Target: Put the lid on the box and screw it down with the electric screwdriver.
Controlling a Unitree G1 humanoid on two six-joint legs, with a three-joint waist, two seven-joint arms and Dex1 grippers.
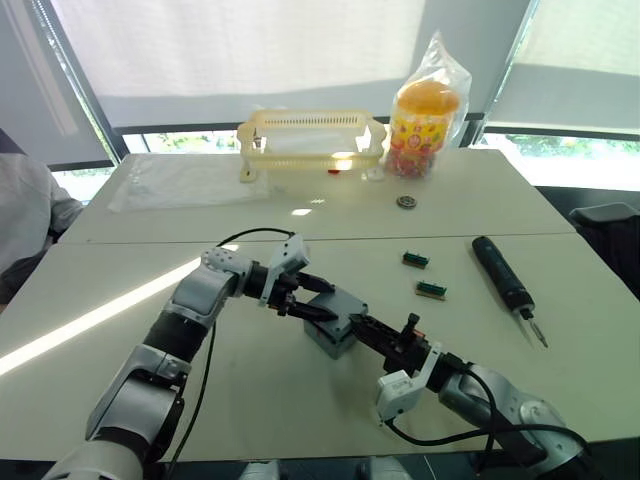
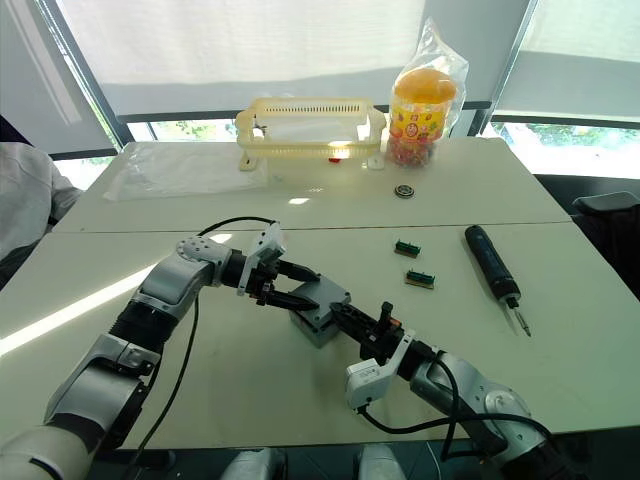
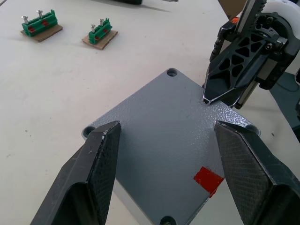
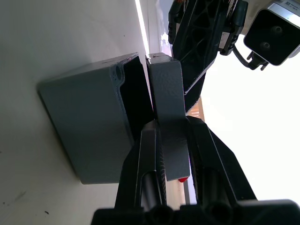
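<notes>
Head camera, either eye: you see the box point(image 1: 333, 328) sitting near the middle of the near table point(image 1: 560, 330), with the lid point(image 3: 164, 140) on top of it. The left pincer point(image 1: 308, 299) reaches in from the left over the lid; the right pincer point(image 1: 372, 329) comes in from the right at the lid's edge. The electric screwdriver point(image 1: 504, 282) lies flat on the table well to the right, untouched, bit toward the near edge. Two green connector blocks point(image 1: 416, 260) lie between box and screwdriver. On the far table you have a yellow basket point(image 1: 312, 143), a bagged snack jar point(image 1: 426, 115) and a small round disc point(image 1: 406, 202).

Left wrist: your left pincer's fingers point(image 3: 96, 164) stand wide apart above the lid, gripping nothing. The lid shows corner holes and a red mark point(image 3: 208, 179). The right pincer's tip touches the lid's far edge.

Right wrist: your right pincer point(image 4: 171, 140) is closed on the lid's edge. The lid is tilted, with a dark gap open between it and the box point(image 4: 89, 126).
</notes>
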